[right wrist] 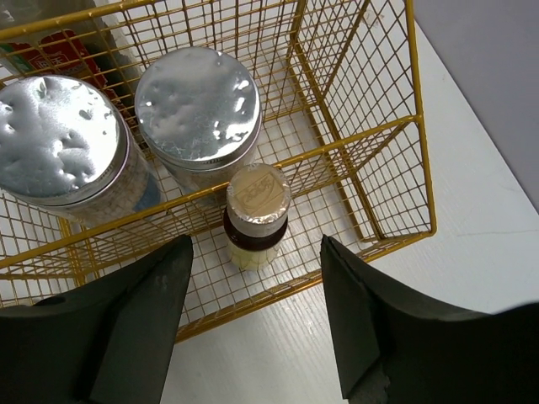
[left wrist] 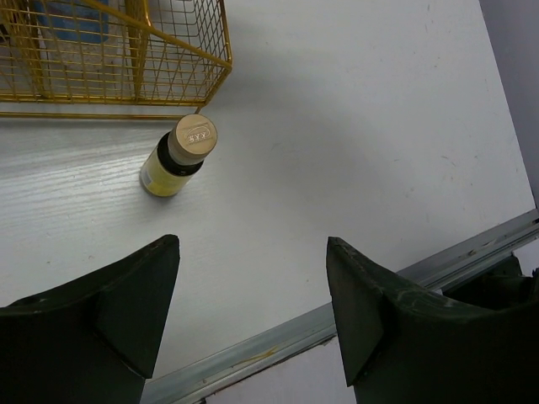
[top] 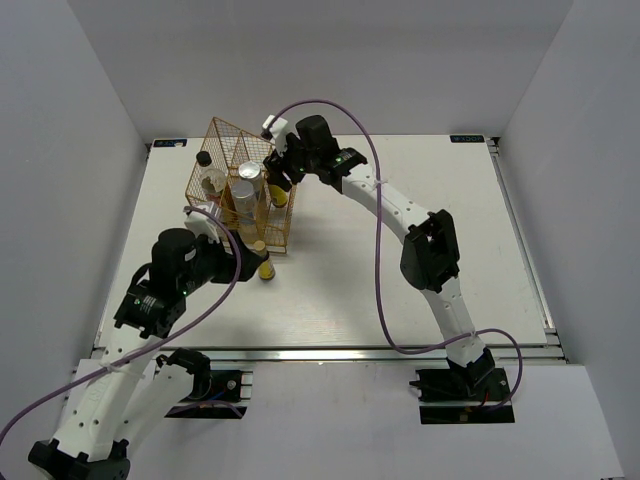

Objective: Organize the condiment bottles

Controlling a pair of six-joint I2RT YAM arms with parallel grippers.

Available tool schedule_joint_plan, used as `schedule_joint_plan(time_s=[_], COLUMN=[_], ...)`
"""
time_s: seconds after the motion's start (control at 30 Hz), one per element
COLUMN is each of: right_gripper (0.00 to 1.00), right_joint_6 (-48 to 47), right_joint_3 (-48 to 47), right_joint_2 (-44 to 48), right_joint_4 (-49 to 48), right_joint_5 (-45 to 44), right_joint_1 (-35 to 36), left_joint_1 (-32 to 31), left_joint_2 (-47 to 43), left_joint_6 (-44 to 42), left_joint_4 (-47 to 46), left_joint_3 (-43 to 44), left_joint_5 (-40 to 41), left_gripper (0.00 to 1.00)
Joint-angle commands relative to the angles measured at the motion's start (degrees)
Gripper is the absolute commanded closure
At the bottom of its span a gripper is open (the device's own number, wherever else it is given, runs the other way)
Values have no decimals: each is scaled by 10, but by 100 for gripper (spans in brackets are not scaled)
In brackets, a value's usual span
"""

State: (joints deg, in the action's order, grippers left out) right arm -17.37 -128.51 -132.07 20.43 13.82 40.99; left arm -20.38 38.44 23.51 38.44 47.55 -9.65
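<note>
1. My right gripper point(right wrist: 254, 244) hangs over the gold wire rack point(right wrist: 370, 181). Its jaws are spread wide and grip nothing.
2. Straight below that gap, a tiny yellow bottle point(right wrist: 257, 210) stands upright on the rack floor. It has a dark collar and a pale cap. My fingers point(right wrist: 126, 328) flank it from above, well clear of its sides.
3. Just beside it stand two silver-lidded jars, one point(right wrist: 198, 101) close against it and the other point(right wrist: 59, 139) next along. Both are upright and inside the rack.
4. Beyond the jars there's a taller bottle with a red label point(right wrist: 59, 46), also in the rack. It's mostly hidden from my right wrist view. The overhead view shows it point(top: 210, 175) upright with a black cap, on the rack's left side.
5. My left gripper point(left wrist: 253, 242) has its jaws parted too, with only bare table between them.
6. Ahead of my left fingers point(left wrist: 135, 303), a second tiny yellow bottle point(left wrist: 178, 156) stands on the white table point(top: 400, 270). It's outside the rack, just beside the near corner, upright, and apart from both fingers.
7. From overhead, that loose bottle point(top: 265, 266) sits right at the rack's front right corner, close to my left gripper.
</note>
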Motion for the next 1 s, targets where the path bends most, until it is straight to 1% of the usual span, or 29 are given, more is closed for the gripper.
schedule_joint_plan(time_s=[0.0,0.1,0.13,0.17,0.23,0.27,0.33,0.37,0.4,0.43,0.47,0.53,0.6,0.73,0.87,0.97], right_gripper=[32,28,27,23,20,20,20,21,22,24,28,32,36,37,36,36], right_joint_6=[-2,5,8,11,15,14,15,17,17,17,16,15,14,11,8,10], right_joint_3=[-7,-3,0,4,10,32,70,113,135,157,204,248,302,366,388,393], right_joint_2=[11,38,60,73,110,126,180,198,234,250,267,313,352,397,416,424], right_joint_4=[-28,-21,-16,0,19,25,29,28,27,26,26,24,25,25,26,26], right_joint_5=[-3,8,15,45,82,115,141,157,162,167,174,182,202,228,233,233], right_joint_1=[2,-3,-7,-12,-29,-36,-57,-64,-78,-84,-97,-110,-130,-150,-155,-157], left_joint_1=[2,2,2,2,2,2,2,2,1,0,-4,-18,-31,-56,-79,-87], left_joint_2=[7,20,26,30,43,49,63,80,89,100,123,145,177,226,259,268], left_joint_6=[-8,-15,-16,-17,-21,-23,-29,-30,-30,-31,-31,-32,-33,-34,-31,-28], left_joint_4=[-18,-33,-36,-42,-55,-59,-71,-75,-79,-81,-85,-90,-98,-113,-116,-127], left_joint_3=[-4,-9,-15,-18,-22,-23,-23,-25,-25,-25,-23,-18,-7,10,25,28], left_joint_5=[-5,-1,2,11,18,23,31,40,47,55,73,93,141,168,205,233], left_gripper=[20,19,19,19,20,20,20,20,21,21,21,21,21,21,22,27])
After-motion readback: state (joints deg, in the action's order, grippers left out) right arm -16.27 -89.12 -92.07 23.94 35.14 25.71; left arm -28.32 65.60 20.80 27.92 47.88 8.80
